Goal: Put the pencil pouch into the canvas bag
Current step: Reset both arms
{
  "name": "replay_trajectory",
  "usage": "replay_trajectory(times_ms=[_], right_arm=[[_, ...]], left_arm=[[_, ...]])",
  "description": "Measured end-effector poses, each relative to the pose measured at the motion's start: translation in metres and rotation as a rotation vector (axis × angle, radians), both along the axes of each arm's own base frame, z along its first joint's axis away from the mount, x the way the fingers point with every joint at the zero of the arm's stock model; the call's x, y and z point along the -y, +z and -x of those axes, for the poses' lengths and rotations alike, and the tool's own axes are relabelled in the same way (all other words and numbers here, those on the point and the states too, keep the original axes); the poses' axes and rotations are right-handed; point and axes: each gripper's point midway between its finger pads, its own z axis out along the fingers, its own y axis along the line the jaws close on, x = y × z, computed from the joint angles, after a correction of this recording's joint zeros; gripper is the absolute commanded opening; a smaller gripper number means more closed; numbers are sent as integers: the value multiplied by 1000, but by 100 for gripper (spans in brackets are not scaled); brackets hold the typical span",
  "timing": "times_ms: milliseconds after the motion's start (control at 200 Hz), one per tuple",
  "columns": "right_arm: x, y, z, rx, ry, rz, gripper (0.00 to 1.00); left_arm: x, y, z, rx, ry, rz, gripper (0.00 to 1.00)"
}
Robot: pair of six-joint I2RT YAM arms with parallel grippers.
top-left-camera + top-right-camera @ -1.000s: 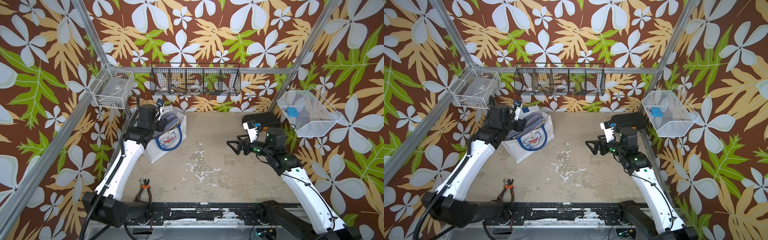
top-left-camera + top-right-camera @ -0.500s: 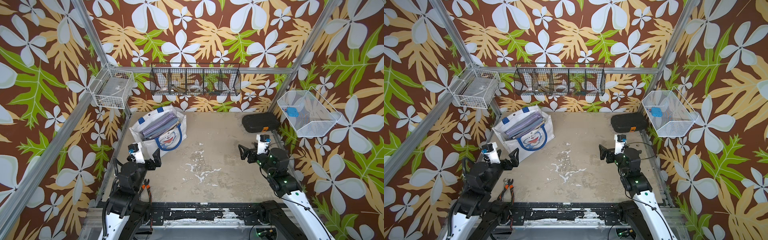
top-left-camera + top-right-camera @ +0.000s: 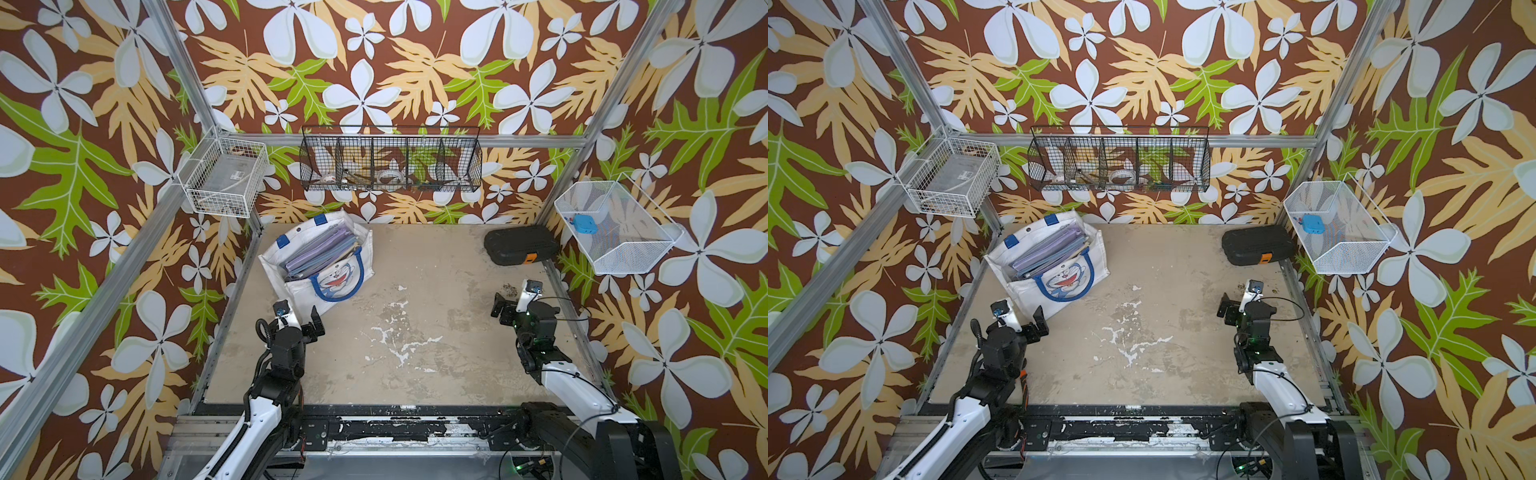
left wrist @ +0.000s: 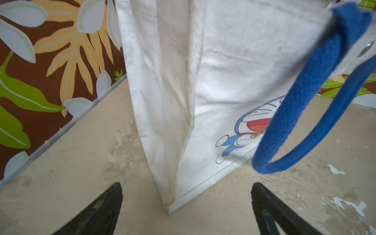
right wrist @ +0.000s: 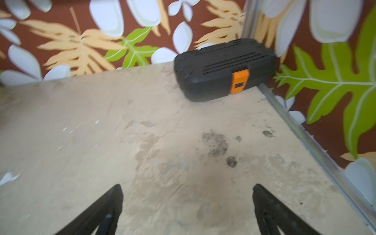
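Observation:
The canvas bag [image 3: 337,277] [image 3: 1068,277], white with blue handles and a blue cartoon cat face, stands open at the back left in both top views. A flat purple-grey thing [image 3: 320,249], which I take for the pencil pouch, lies inside its open top. My left gripper [image 3: 308,328] [image 3: 1032,329] hovers low just in front of the bag, open and empty. In the left wrist view the bag's near corner [image 4: 175,191] sits ahead of the spread jaws of that gripper [image 4: 186,186], apart from them. My right gripper [image 3: 505,309] [image 5: 187,187] is open and empty over bare table at the right.
A black hard case with an orange tab [image 3: 521,249] [image 5: 223,67] lies in the back right corner. A white wire basket [image 3: 226,176], a black wire basket [image 3: 390,164] and a white mesh basket [image 3: 615,228] hang on the walls. Metal rails edge the table.
My left gripper has left the bag's top and drawn back low to the front of the table, jaws fully apart. The right arm has pulled back toward the front right too.

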Motion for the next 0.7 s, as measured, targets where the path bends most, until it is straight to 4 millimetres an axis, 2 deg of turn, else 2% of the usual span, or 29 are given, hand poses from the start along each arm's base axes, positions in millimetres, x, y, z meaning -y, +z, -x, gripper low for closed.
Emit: replay_trajectory(times_ms=[60,150,315,475,611,701], right_arm=[[10,-10,3,14,-27,-7,100],[13,-23,3,16,-21,-18,100],[8,-21,-2,85,28,-10,100],[6,-5,-5,170,41,11,100],[8,-3,-9,191,34,18,100],[12,-10,-8,179,16,22,100]], left_arm=[[-3,-4,-1,34,10,-28,100],[-5,-12,-3,68,13,-71,100],[0,-1,-18,128,-10,-124,100],[0,-10,-30,123,-18,-142,100],[-6,-14,-41,125,-5,-142,100],[-12,-21,-48,114,9,-136,100]])
